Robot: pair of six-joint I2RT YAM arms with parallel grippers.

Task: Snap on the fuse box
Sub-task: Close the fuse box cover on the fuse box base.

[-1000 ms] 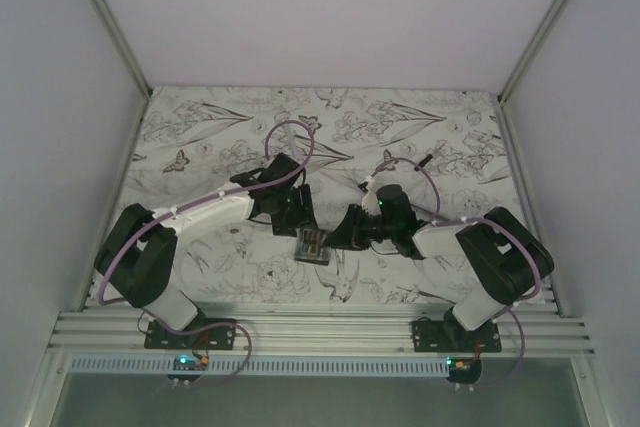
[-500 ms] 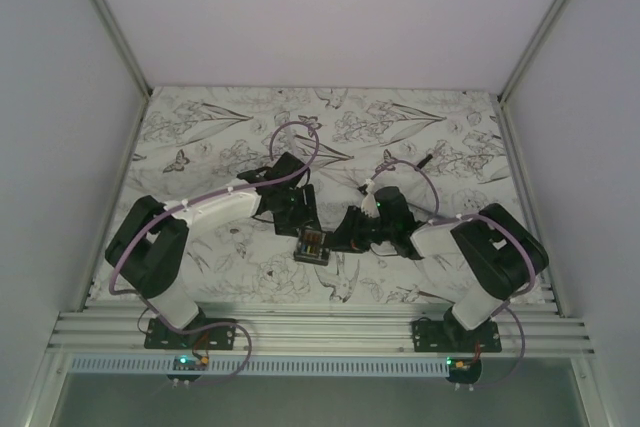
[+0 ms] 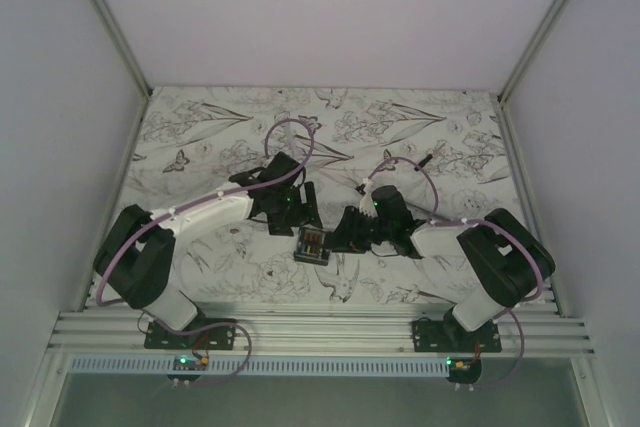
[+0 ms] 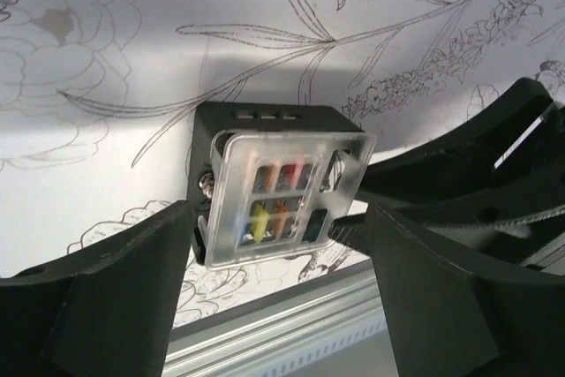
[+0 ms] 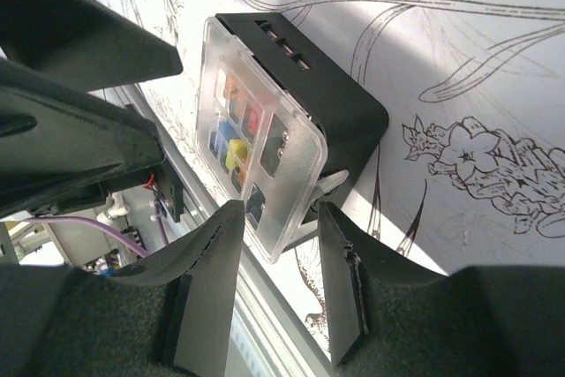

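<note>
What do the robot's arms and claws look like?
The left arm and right arm have white links and bulky black joints, each trailed by a looping purple cable. The left tool and right tool each end in two broad matte-black fingers.

The left arm (image 3: 215, 209), black at the joints with a white shell on the forearm, rises from its base, folds at the elbow and reaches inward toward the middle; its black two-finger left tool (image 3: 305, 222) tilts down toward the other arm, and its fingers (image 4: 106, 297) are spread wide (the wrist view shows the two inner faces well apart); the right arm (image 3: 432, 239), of the same black-and-white build, bends sharply at the elbow and stretches leftward with the wrist held low; its black two-finger right tool (image 3: 337, 239) faces the left one, tips near each other; its fingers (image 5: 207, 262) stand a narrow way apart, roughly parallel; whether they press on anything cannot be told.
</note>
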